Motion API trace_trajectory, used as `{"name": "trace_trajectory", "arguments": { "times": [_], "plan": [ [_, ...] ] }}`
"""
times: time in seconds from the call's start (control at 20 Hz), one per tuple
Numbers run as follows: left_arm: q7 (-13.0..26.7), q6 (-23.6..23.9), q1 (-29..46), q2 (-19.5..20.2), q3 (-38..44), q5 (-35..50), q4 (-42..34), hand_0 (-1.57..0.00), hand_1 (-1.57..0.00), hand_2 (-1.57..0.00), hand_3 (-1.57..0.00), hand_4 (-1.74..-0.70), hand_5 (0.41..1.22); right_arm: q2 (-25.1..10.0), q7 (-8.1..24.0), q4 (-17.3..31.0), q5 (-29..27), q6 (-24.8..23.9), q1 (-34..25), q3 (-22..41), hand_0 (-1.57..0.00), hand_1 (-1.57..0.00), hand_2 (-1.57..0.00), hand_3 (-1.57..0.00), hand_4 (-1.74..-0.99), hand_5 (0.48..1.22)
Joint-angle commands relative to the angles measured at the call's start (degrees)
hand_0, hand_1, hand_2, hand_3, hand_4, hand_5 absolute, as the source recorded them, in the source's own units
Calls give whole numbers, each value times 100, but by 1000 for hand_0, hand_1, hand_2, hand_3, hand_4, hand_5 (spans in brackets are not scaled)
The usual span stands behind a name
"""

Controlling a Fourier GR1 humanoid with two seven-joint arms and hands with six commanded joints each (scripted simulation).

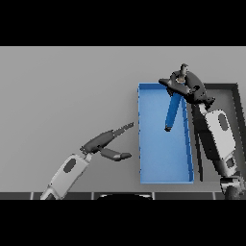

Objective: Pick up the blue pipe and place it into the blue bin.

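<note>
The blue pipe (171, 112) hangs tilted over the blue bin (153, 163), its upper end held in my right hand (185, 86) and its lower end pointing down into the bin's middle. My right hand is shut on the pipe's top, above the bin's far right corner. The bin is a long shallow blue tray right of the table's centre. My left hand (103, 142) rests open just left of the bin, fingers straight and pointing toward the bin's left wall.
A dark, black-rimmed tray (236, 103) lies right of the blue bin, partly covered by my right arm. The grey table (62, 91) stretches to the left and far side.
</note>
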Motion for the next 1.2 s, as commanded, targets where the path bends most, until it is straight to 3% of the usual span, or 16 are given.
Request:
{"name": "trace_trajectory", "arguments": {
  "times": [0.0,0.05,0.25,0.3,0.35,0.4,0.5,0.6,0.75,0.85,1.0,1.15],
  "plan": [
    [17,29,-41,-25,-3,-28,6,1,1,1,1,-883,464,-63,85,-120,57,-88,188,94,-1571,-1571,-1571,-1571,-1741,1120],
    [-12,37,-37,-14,-5,-49,18,1,1,1,1,-881,463,-119,270,-223,20,-194,382,177,-1571,-1571,-1571,-1571,-1741,1122],
    [67,62,-36,-72,-35,-46,-12,1,1,1,1,-884,460,-198,418,-75,99,-207,802,690,-1571,-1571,-1571,-1571,-1591,1114],
    [61,23,-2,-36,-28,-24,8,1,1,1,1,-885,457,-306,418,48,-30,-312,799,959,-1571,-1571,-1571,-1330,-1599,1110],
    [138,28,-2,-70,-50,-14,-20,1,1,1,1,-886,455,-485,417,193,-304,-530,753,1309,-1563,-1459,-1393,-1122,-1547,1133],
    [66,30,13,-61,-32,-18,27,1,1,1,1,-886,453,-669,419,292,-610,-623,719,1652,-1306,-1167,-1114,-897,-1503,1150],
    [143,51,-68,-79,-13,-2,-48,1,1,1,1,-885,453,-979,417,618,-1252,-789,389,2385,-836,-746,-712,-574,-1392,1176],
    [155,48,-28,-21,13,-2,-30,1,1,1,1,-888,453,-1176,420,576,-1517,-667,241,2849,-534,-477,-456,-367,-1285,1141],
    [175,51,-5,-69,-39,-17,-45,1,1,1,1,-893,454,-1335,420,644,-1189,-483,14,3310,-273,-244,-233,-187,-1179,975],
    [146,36,10,-22,-25,-3,-94,1,1,1,1,-896,451,-1357,382,738,-797,-308,-75,3569,-174,-156,-149,-120,-1149,887],
    [187,70,-11,-100,-57,-19,-88,1,1,1,1,-901,453,-1262,74,932,-432,-208,-134,3738,-89,-79,-76,-61,-1126,794],
    [181,72,-67,-125,-21,-10,-7,1,1,1,1,-912,458,-1192,134,1075,-317,-354,-180,3785,-45,-40,-38,-31,-1124,717]
  ]
}}
